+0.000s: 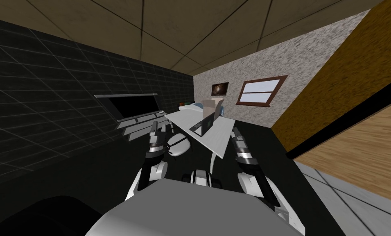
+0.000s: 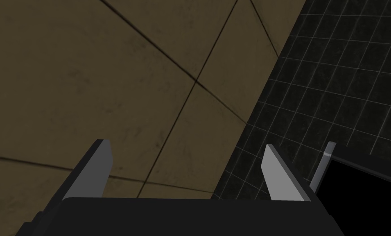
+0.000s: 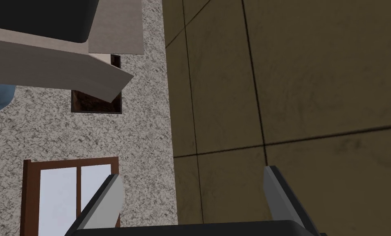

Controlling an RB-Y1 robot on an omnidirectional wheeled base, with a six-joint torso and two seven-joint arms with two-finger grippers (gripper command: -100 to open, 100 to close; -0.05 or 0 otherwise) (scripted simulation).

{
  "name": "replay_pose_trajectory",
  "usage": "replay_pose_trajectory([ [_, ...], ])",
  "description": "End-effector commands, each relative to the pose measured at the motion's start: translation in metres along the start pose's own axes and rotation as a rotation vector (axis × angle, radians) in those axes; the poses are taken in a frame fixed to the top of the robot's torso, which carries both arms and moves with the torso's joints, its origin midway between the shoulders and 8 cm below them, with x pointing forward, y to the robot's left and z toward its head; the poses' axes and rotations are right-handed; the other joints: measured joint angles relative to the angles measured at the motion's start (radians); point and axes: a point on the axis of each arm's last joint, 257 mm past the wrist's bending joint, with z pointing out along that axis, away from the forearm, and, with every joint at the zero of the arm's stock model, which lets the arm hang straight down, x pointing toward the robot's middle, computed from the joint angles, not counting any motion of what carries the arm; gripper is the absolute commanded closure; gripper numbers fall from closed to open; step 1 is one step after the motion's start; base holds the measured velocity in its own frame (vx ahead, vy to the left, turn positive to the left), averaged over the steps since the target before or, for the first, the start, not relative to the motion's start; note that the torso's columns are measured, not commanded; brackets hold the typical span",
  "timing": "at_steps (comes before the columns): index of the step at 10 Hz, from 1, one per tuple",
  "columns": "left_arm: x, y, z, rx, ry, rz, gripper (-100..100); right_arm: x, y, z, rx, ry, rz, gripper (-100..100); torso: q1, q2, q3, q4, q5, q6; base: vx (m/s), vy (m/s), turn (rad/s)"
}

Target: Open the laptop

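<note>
A dark laptop (image 1: 202, 125) sits on the white table (image 1: 220, 137), its lid standing up from its base. My right gripper (image 1: 234, 131) hovers just off the table's near right edge, beside the laptop and apart from it. In the right wrist view this gripper (image 3: 193, 174) is open and points upward with nothing between its fingers. A dark slab with a rounded corner (image 3: 35, 16) shows beyond it; I cannot tell whether it is the laptop. My left gripper (image 1: 154, 124) is raised left of the table, and its fingers (image 2: 102, 164) stand open and empty.
A cardboard box (image 1: 213, 107) with open flaps stands on the table behind the laptop, with a blue object (image 1: 197, 106) further back. A white round seat (image 1: 178, 145) is between my left arm and the table. A dark screen (image 1: 135, 105) on a shelf lines the left wall.
</note>
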Motion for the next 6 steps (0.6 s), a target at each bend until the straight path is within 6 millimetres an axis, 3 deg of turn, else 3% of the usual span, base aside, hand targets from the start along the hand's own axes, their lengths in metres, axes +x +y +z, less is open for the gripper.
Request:
replay_pose_trajectory([
  [1,0.0,0.0,0.0,0.0,0.0,0.0,0,0.011,-0.013,0.006,-0.002,0.067,-0.134,-100,0.0,0.0,0.0,0.0,0.0,0.0,-0.013,0.096,0.044],
  [6,0.0,0.0,0.0,0.0,0.0,0.0,0,0.028,-0.041,0.02,-0.021,0.185,-0.425,-100,-0.002,0.0,0.0,0.0,-0.001,0.0,-0.025,0.098,0.051],
])
